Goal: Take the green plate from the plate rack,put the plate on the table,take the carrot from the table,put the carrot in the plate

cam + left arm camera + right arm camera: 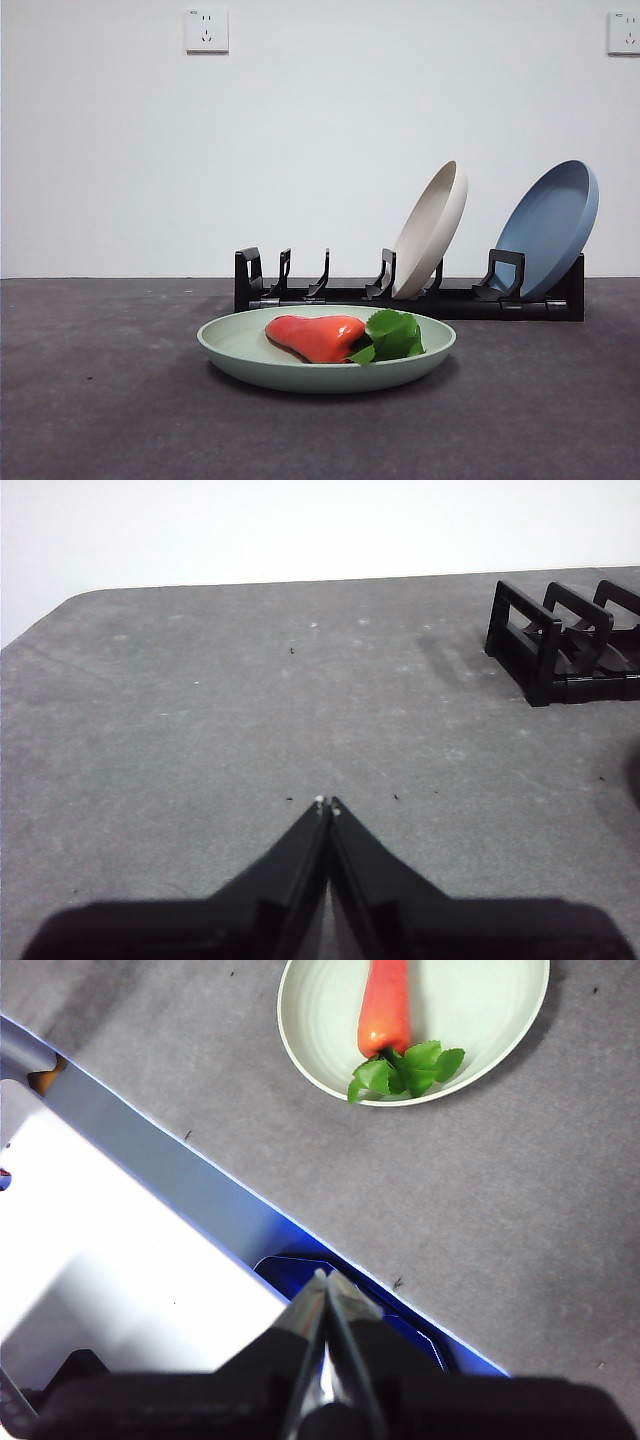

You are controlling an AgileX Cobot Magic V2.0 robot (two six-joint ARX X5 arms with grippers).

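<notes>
Orange on mint green: the carrot (316,337) lies flat inside the green plate (240,345), leaves (396,334) spilling toward the rim, and the plate sits level on the table (100,400) just in front of the plate rack (300,297). By the look of it, the job is done; both pieces are where the task wants them.

Behind, the rack's near slots stand free, while a beige plate (432,230) and a blue plate (550,228) lean back in their prongs, propped so they can't roll.

Neither arm shows in the front view. The left gripper (328,804) hangs over bare table, jaws pressed tip to tip with nothing between them, the rack's end off to one side. The right gripper (327,1278) is likewise closed and empty, parked well apart from the plate, over the table's edge (200,1175).

Open room all round the plate: wide dark surface on both sides and in front. Only the rack behind crowds it, so any further reach is best made from the front or the sides.
</notes>
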